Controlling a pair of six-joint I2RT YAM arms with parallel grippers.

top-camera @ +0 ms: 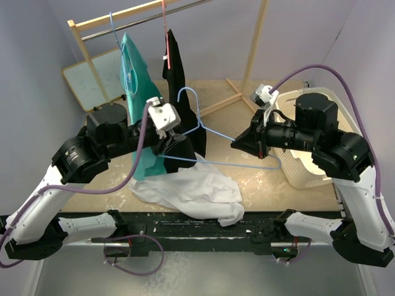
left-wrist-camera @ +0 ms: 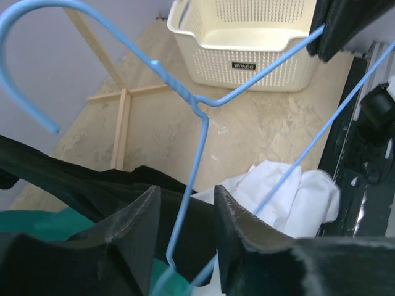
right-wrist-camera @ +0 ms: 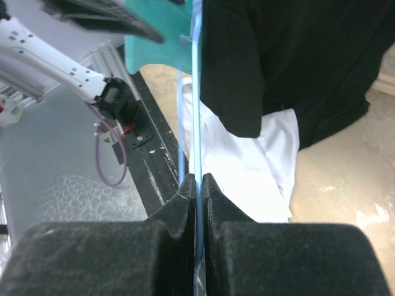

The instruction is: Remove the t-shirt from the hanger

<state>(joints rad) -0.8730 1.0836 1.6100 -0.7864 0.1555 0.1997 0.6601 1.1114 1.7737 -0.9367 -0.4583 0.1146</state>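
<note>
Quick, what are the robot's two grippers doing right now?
Left gripper: open, with the blue hanger passing between, not gripped.
Right gripper: shut on the blue hanger.

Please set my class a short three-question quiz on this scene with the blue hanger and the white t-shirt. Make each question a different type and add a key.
1. True or false: the white t-shirt hangs on the blue hanger.
2. Multiple choice: the fingers of the right gripper are
A) open, touching nothing
B) shut on the blue hanger's wire
C) shut on the white t-shirt
3. Fill in the blank: in the left wrist view, the fingers of the left gripper stand ____, with the hanger wire running between them.

Key: 1 false, the t-shirt lies in a heap on the table; 2 B; 3 open.
</note>
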